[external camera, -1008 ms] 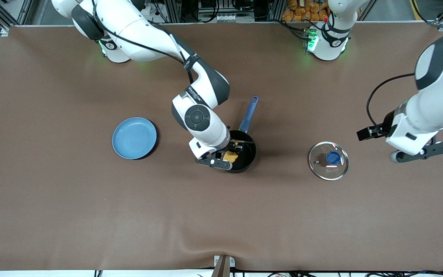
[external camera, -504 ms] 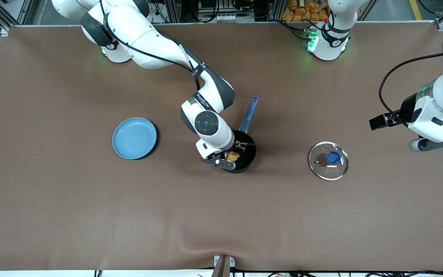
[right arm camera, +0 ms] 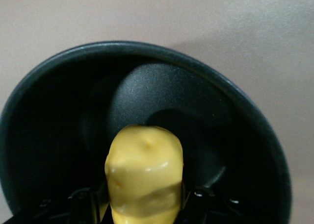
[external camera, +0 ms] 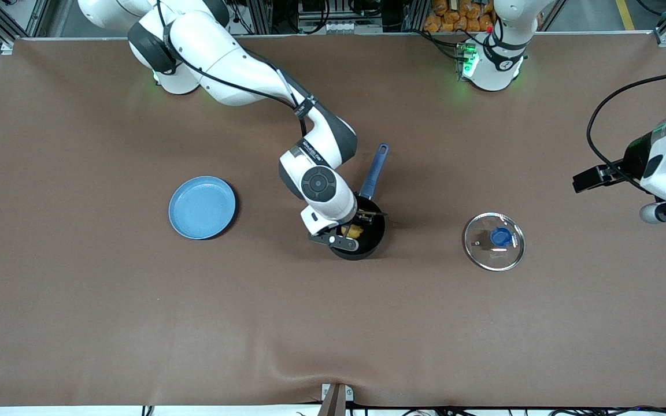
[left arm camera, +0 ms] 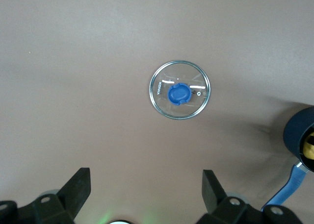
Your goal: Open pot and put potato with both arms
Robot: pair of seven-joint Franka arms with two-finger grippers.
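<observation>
Brown table [external camera: 107, 300]; right gripper [external camera: 349, 230] grips potato [right arm camera: 144, 177] over pot [external camera: 367, 245] (lidless); left gripper [left arm camera: 144, 197] draws back.

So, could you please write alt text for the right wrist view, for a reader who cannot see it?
The right gripper holds a yellow potato over the open black pot, seen from directly above. The pot's dark inside fills most of the picture, with brown table around it.
</observation>
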